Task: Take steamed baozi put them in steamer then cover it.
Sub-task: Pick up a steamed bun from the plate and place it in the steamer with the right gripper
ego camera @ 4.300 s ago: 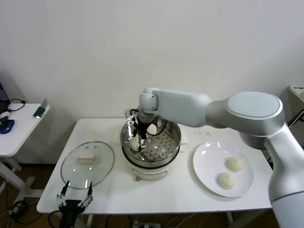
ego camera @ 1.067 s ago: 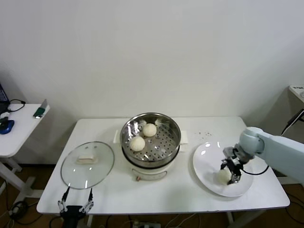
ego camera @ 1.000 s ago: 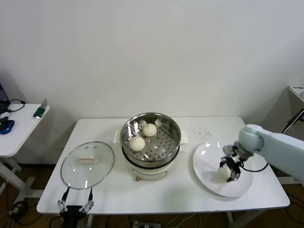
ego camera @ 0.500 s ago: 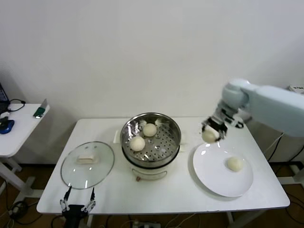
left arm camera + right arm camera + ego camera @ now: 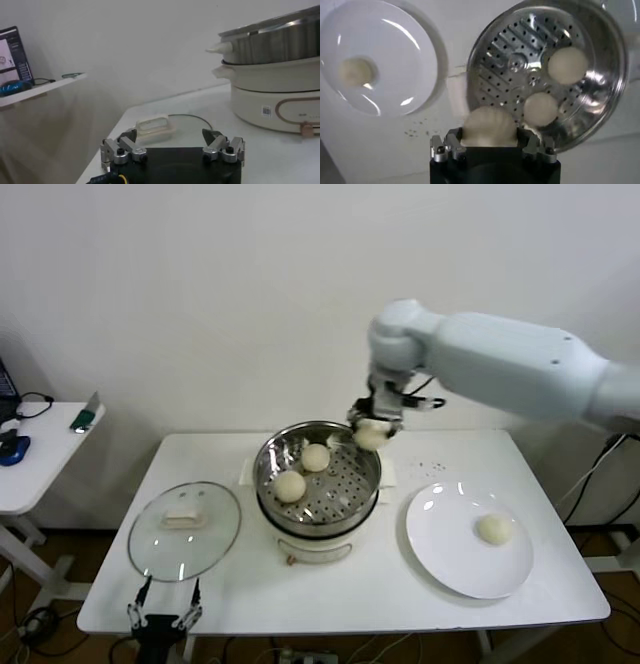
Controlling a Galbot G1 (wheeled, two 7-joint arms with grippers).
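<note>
My right gripper [image 5: 372, 429] is shut on a cream-white baozi [image 5: 371, 435] and holds it in the air just over the far right rim of the steel steamer [image 5: 362, 479]. In the right wrist view the held baozi [image 5: 489, 126] sits between the jaws above the steamer's edge [image 5: 612, 85]. Two baozi [image 5: 290, 486] [image 5: 316, 457] lie on the perforated floor. One baozi [image 5: 494, 528] lies on the white plate [image 5: 440, 546]. The glass cover [image 5: 205, 549] with its cream handle [image 5: 183, 520] lies flat left of the steamer. My left gripper [image 5: 160, 618] is open, parked at the table's front left edge.
A side table [image 5: 35, 469] with a blue object stands to the left. The white wall is close behind the table [image 5: 330, 594]. In the left wrist view the cover's handle [image 5: 153, 126] lies just ahead of the open left gripper [image 5: 172, 147], with the steamer's white base [image 5: 270, 102] beyond.
My right gripper closed on a baozi on the plate, lifted it and carried it left to the steamer's far right rim. One baozi is left on the plate. The left arm stayed parked.
</note>
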